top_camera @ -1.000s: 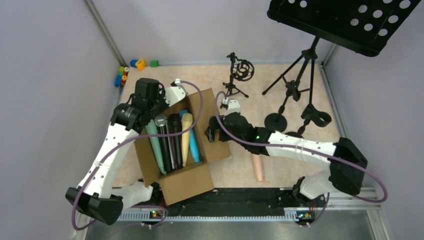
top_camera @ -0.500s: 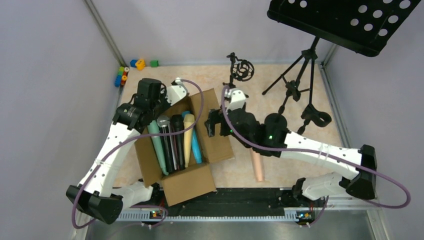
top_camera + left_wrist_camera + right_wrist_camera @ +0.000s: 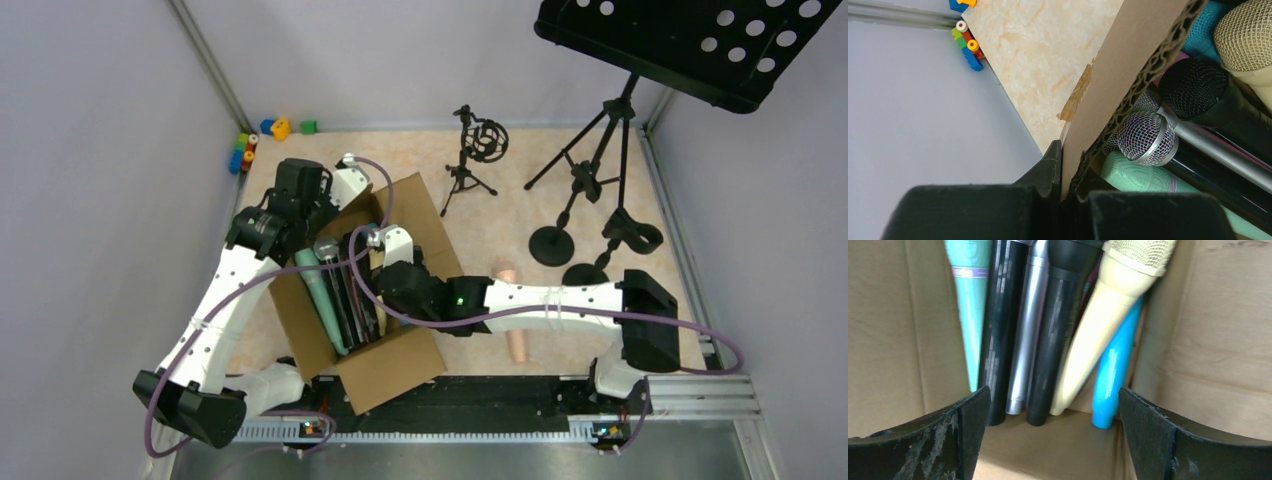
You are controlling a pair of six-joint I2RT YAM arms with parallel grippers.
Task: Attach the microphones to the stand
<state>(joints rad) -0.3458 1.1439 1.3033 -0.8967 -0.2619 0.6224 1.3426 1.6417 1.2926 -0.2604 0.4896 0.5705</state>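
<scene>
An open cardboard box (image 3: 400, 360) holds several microphones lying side by side. In the right wrist view they are teal (image 3: 968, 300), black (image 3: 1000, 330), silver (image 3: 1028, 330), black (image 3: 1055, 340), cream-yellow (image 3: 1098, 325) and blue (image 3: 1113, 375). My right gripper (image 3: 1053, 405) is open inside the box over their handle ends and touches none. My left gripper (image 3: 1065, 170) is shut on the box's far-left wall (image 3: 1118, 65), beside a grey mesh head (image 3: 1143, 137). A peach microphone (image 3: 517, 330) lies on the table right of the box. A small tripod stand (image 3: 478, 150) stands behind.
Two round-base stands (image 3: 552, 243) with a clip holder (image 3: 630, 232) stand at the right. A tall tripod carries a black music desk (image 3: 690, 40) at the back right. Coloured blocks (image 3: 245, 150) lie in the back left corner. Grey walls close in both sides.
My right arm has swung left from the box's right flap down into the box. The box has turned a little. My left gripper has kept its hold on the box wall.
</scene>
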